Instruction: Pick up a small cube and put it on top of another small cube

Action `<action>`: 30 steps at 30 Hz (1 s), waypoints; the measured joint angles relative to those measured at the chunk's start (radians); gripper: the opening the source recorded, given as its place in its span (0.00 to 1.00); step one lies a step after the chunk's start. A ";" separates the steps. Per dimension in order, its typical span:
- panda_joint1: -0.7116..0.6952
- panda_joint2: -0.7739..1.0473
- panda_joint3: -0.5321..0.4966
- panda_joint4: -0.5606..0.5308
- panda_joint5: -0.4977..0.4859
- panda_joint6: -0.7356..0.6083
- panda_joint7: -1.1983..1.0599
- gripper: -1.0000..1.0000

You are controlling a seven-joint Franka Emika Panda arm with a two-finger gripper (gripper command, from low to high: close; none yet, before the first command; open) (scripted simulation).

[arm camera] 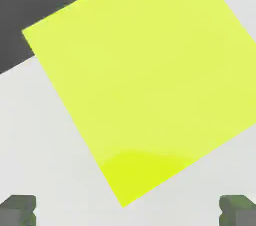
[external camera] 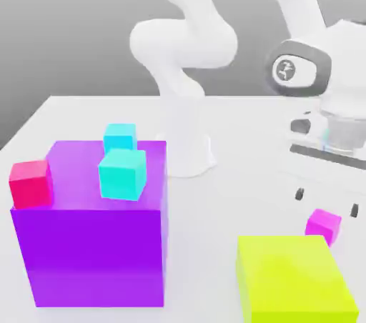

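1. The white two-finger gripper (external camera: 327, 201) is seen at the exterior view's right, its dark fingertips (external camera: 300, 194) spread wide apart with nothing held between them; in the hand view the two grey-green fingertips (arm camera: 20, 209) sit at opposite edges of the picture, well apart.
2. The small bright magenta cube (external camera: 323, 226) is found on the white table (external camera: 214, 207), just below the spread fingers and between them as seen in the exterior view; no contact with either finger is visible.
3. The large glossy yellow-green block (external camera: 294, 279) is placed just in front of the magenta cube, hiding its lower edge; the block's top face (arm camera: 150, 75) fills most of the hand view.
4. The white arm's base (external camera: 187, 150) is set on the table near the middle of the exterior view.
5. The large purple block (external camera: 96, 243) stands at the exterior view's left, well apart from the gripper.
6. Two small cyan cubes, one nearer (external camera: 122, 174) and one farther (external camera: 119, 136), are seen at the purple block's top.
7. The small pinkish-red cube (external camera: 31, 183) is seen at the purple block's upper left corner; whether it rests on the block or behind it cannot be told.
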 joint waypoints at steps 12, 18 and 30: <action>0.237 0.242 -0.200 0.004 -0.220 0.157 0.337 0.50; 0.322 0.304 -0.306 0.025 -0.322 0.195 0.414 0.00; 0.137 0.145 -0.065 -0.029 -0.049 0.108 0.208 0.00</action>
